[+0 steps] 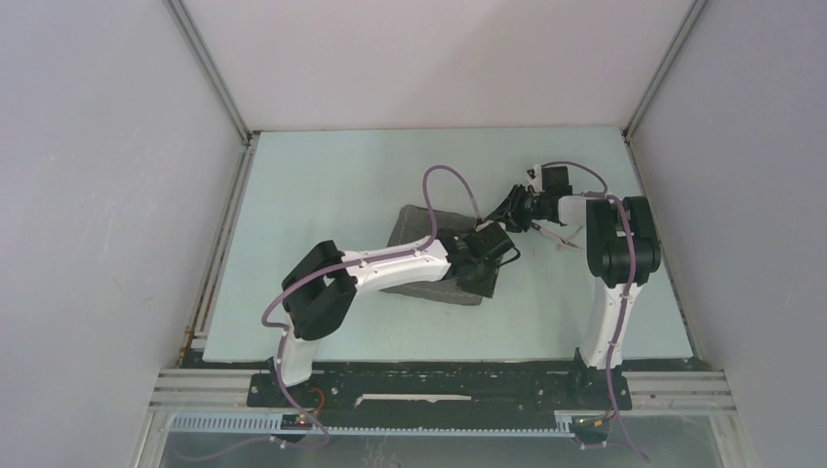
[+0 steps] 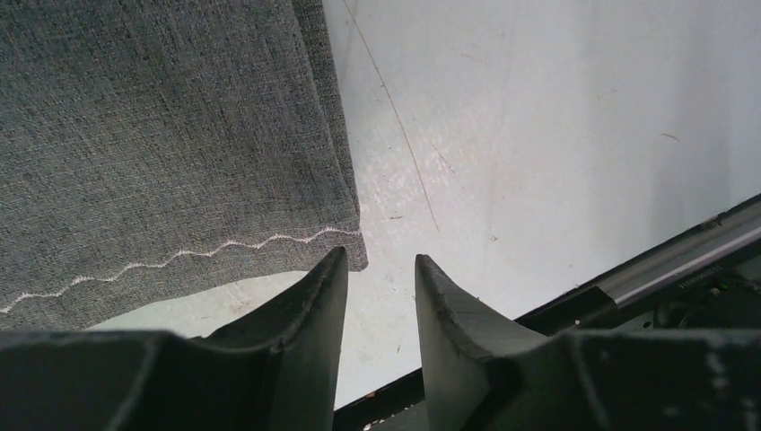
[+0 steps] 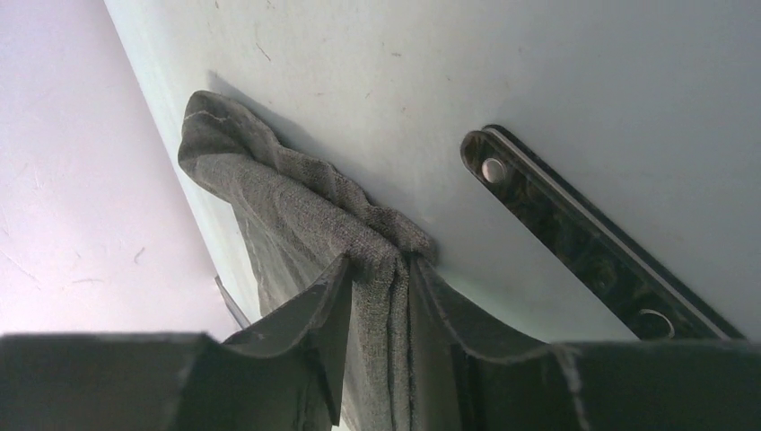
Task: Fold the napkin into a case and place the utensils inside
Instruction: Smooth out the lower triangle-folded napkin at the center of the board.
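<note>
The grey napkin [image 1: 417, 226] lies mid-table, partly under my left arm. In the right wrist view a bunched edge of the napkin [image 3: 296, 206] is between the fingers of my right gripper [image 3: 381, 265], which is closing on it. My left gripper [image 2: 381, 260] is open with only bare table between its fingers, its left fingertip right beside the napkin's hemmed near corner [image 2: 345, 229]. A dark-handled knife [image 3: 574, 235] lies on the table just right of the right gripper. The utensils [image 1: 565, 240] show as thin slivers beside the right arm. The fork cannot be told apart.
White enclosure walls stand to the left, right and back of the pale table [image 1: 322, 185]. A black rail [image 2: 682, 260] runs along the table's near edge, close to the left gripper. The right arm's upright link [image 1: 619, 244] stands beside the utensils.
</note>
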